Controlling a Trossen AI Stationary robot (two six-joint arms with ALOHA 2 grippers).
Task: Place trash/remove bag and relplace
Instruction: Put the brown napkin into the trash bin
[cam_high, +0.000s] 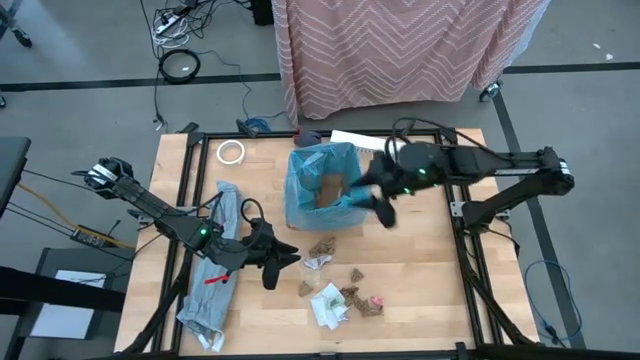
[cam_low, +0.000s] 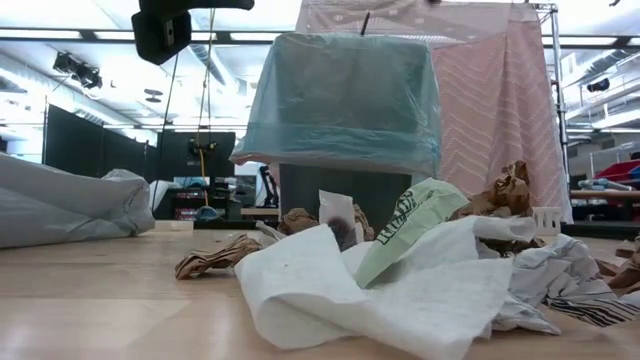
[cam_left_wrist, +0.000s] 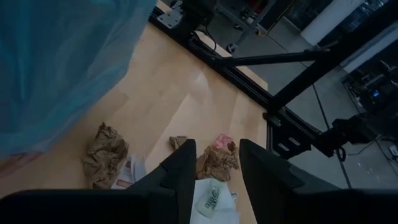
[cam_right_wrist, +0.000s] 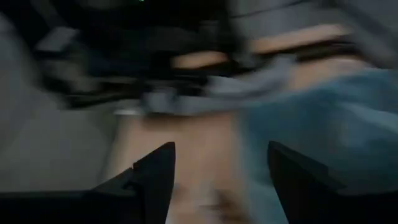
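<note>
A small dark bin lined with the bright-blue bag (cam_high: 322, 188) stands upright on the table toward the far edge; a brown scrap (cam_high: 328, 190) lies inside it. The bag's rim drapes over the bin's wall (cam_low: 340, 100). Several brown and white trash scraps (cam_high: 335, 290) lie on the wood nearer than the bin, also filling the low view's foreground (cam_low: 350, 290). My left gripper (cam_high: 283, 262) hovers open left of the scraps, looking down on them (cam_left_wrist: 214, 168). My right gripper (cam_high: 383, 212) is open just right of the bin (cam_right_wrist: 221, 180).
A pale grey plastic bag (cam_high: 212, 265) lies along the table's left side under the left arm. A tape roll (cam_high: 232, 152) and a white sheet (cam_high: 355, 140) sit near the far edge. Bare wood lies right of the scraps, near the metal frame (cam_left_wrist: 273, 124).
</note>
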